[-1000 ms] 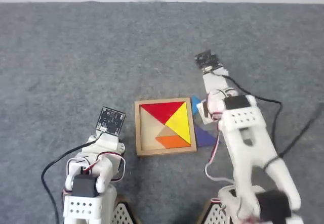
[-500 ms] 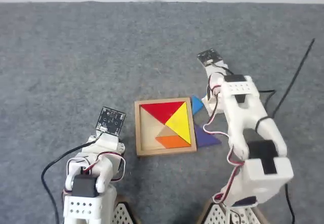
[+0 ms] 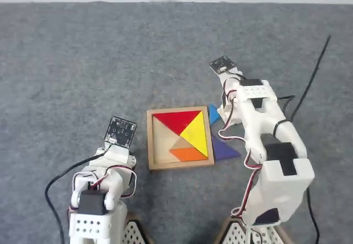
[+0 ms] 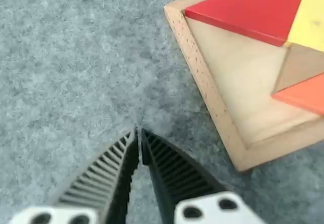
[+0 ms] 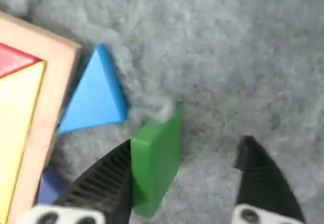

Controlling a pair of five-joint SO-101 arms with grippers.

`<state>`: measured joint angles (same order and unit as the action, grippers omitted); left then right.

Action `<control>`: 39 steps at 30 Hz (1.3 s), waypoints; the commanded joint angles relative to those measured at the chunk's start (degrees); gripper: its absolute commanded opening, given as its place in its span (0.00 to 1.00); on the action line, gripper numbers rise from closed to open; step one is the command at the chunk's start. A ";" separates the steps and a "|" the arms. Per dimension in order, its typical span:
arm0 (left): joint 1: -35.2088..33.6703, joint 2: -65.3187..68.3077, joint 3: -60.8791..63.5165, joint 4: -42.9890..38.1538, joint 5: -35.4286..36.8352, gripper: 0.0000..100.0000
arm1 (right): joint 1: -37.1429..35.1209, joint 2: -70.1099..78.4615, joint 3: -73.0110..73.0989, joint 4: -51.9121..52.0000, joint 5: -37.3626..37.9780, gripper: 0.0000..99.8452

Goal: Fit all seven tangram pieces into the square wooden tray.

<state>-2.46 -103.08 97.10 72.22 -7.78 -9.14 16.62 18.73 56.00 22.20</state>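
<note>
The square wooden tray (image 3: 150, 142) holds a red triangle (image 3: 177, 120), a yellow triangle (image 3: 197, 134), an orange piece (image 3: 187, 154) and a small tan piece (image 3: 180, 143). Its left part is bare wood. Outside the right rim lie a blue triangle (image 3: 213, 113) and a purple triangle (image 3: 225, 149). My right gripper (image 5: 187, 145) stands open over the carpet just right of the blue triangle (image 5: 93, 100). A green piece (image 5: 157, 161) is tipped up on edge against the inner side of one finger. My left gripper (image 4: 139, 133) is shut and empty, near the tray's front left corner (image 4: 202, 82).
Grey carpet covers the whole table, with wide free room behind and to the left of the tray. The right arm (image 3: 265, 128) and its black cable (image 3: 309, 84) stretch over the area right of the tray. The left arm (image 3: 105, 183) sits at the front left.
The right arm's upper links swung back and left, while its gripper stayed by the blue triangle. The left arm has not moved.
</note>
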 commanded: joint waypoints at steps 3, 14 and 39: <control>-0.26 -1.41 -0.66 0.35 0.44 0.01 | -0.40 -0.75 -2.46 1.01 -2.99 0.05; -0.26 -1.41 -0.66 0.35 0.44 0.01 | -8.48 -13.41 -1.49 9.89 -6.24 0.01; -0.26 -1.41 -0.66 0.35 0.44 0.01 | -35.47 -6.46 -7.12 2.68 -12.04 0.01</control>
<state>-2.46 -103.08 97.10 72.22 -7.78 -43.96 8.26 16.97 59.78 10.95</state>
